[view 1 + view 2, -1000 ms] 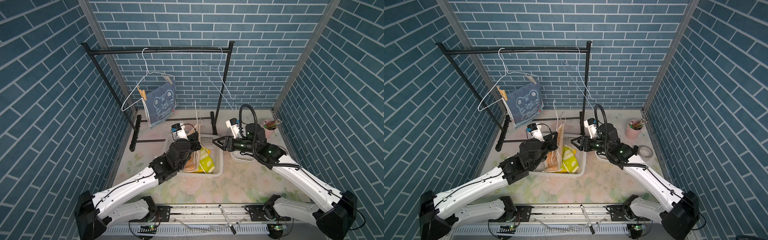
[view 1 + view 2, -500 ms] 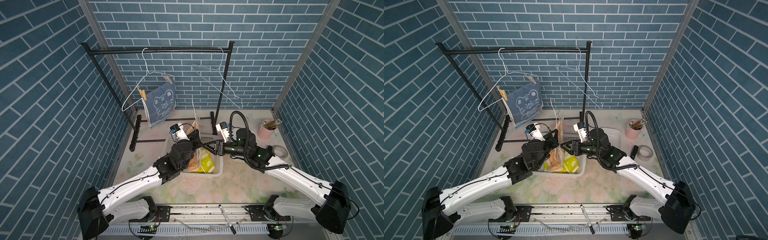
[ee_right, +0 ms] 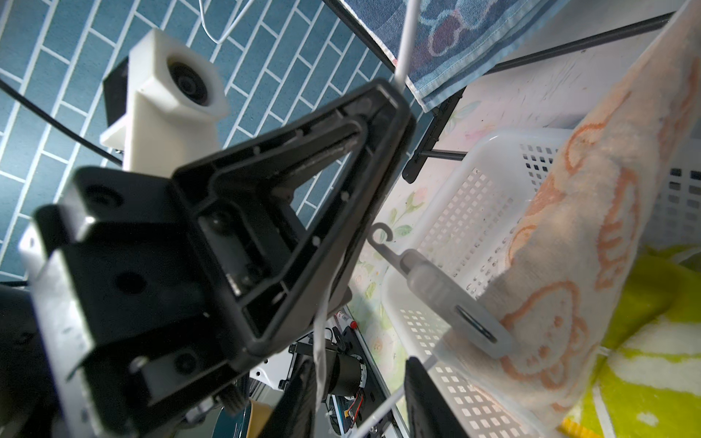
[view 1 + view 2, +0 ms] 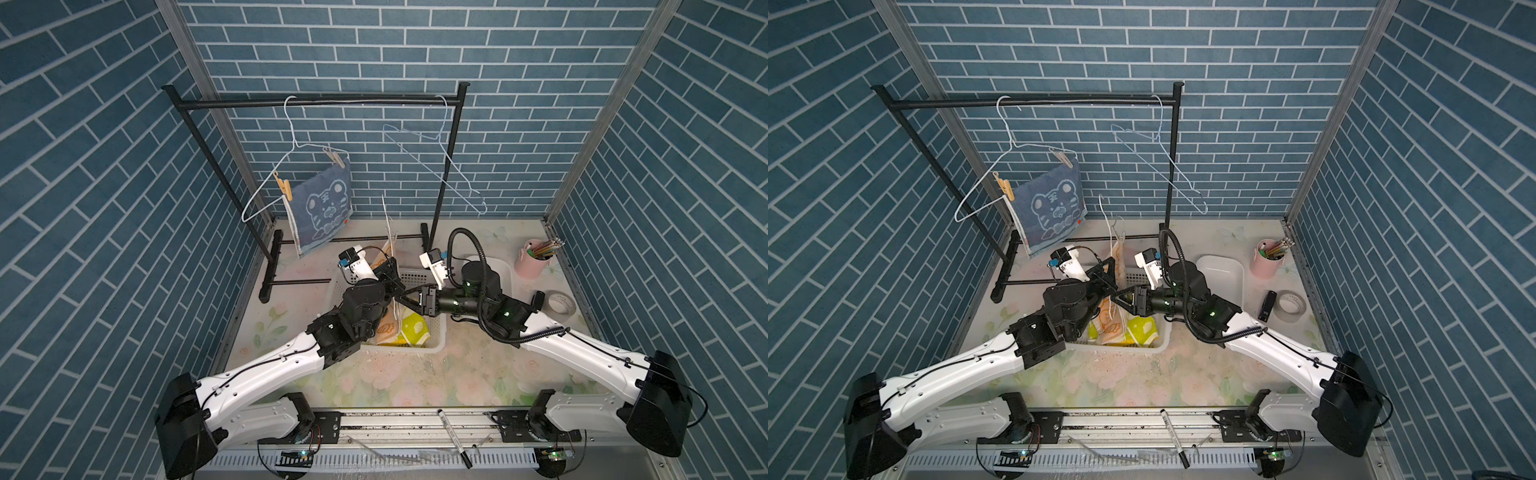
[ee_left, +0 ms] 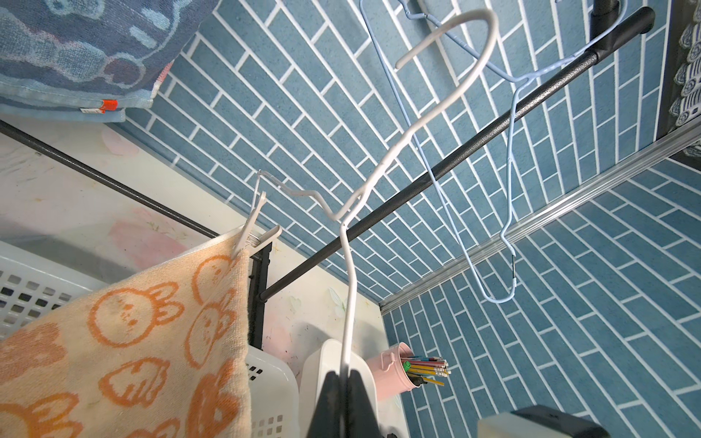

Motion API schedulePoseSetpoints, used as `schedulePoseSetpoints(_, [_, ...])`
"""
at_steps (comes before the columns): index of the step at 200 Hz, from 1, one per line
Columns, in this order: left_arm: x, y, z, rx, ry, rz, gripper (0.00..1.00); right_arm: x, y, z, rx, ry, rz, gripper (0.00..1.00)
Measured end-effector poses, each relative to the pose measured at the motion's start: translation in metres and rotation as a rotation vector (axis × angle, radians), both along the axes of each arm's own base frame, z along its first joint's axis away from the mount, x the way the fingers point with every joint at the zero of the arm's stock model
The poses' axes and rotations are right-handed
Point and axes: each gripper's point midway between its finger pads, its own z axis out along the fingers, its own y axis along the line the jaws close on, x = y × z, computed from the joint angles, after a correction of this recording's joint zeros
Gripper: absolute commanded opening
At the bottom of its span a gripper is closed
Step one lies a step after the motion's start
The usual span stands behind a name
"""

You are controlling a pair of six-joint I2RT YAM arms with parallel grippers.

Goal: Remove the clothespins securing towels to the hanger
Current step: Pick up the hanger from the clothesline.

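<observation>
In both top views the left tool (image 4: 391, 272) (image 4: 1106, 270) and the right tool (image 4: 401, 297) (image 4: 1115, 299) meet over the far end of the white basket (image 4: 436, 345) (image 4: 1163, 345), near the middle of the bench (image 4: 415, 382). A white hanger (image 4: 386, 220) (image 4: 1106, 220) rises from the left tool, off the rack (image 4: 332, 101). The orange bunny towel (image 4: 384, 328) (image 4: 1113, 328) hangs from it into the basket, beside the yellow-green towel (image 4: 411, 328) (image 4: 1142, 328). To the far left, the blue tiger towel (image 4: 324, 212) (image 4: 1050, 208) hangs on a second white hanger, held by two tan clothespins (image 4: 284, 188) (image 4: 1003, 187).

In the left wrist view, the left tool (image 5: 343, 375) is clenched on the white hanger's (image 5: 383, 167) wire. A pale clothespin (image 5: 252, 227) pins a corner of the orange bunny towel (image 5: 132, 341) to the hanger.

In the right wrist view, the right tool (image 3: 360, 398) is released: its fingers (image 3: 299, 398) stand apart with hanger wire between them, gripping nothing. A grey-white clothespin (image 3: 436, 299) sits on the edge of the orange bunny towel (image 3: 569, 265), just beyond the fingertips and apart from them. The yellow-green towel (image 3: 645, 341) lies beneath in the basket (image 3: 474, 197).
</observation>
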Motion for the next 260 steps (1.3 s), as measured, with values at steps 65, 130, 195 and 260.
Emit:
schedulePoseSetpoints(65, [0.002, 0.000, -0.003, 0.009, 0.004, 0.012, 0.00, -0.005, 0.014, -0.004, 0.018, 0.009, 0.036, 0.31])
schedulePoseSetpoints(130, [0.002, 0.001, -0.005, 0.017, 0.010, 0.015, 0.11, -0.009, 0.018, -0.001, 0.034, 0.032, 0.048, 0.00])
schedulePoseSetpoints(195, [-0.011, 0.017, 0.014, 0.130, -0.057, -0.002, 0.63, -0.010, 0.010, -0.010, -0.012, 0.067, 0.042, 0.00])
schedulePoseSetpoints(260, [-0.051, 0.061, 0.051, 0.401, -0.258, -0.062, 0.66, -0.004, -0.008, -0.011, -0.032, 0.115, 0.062, 0.00])
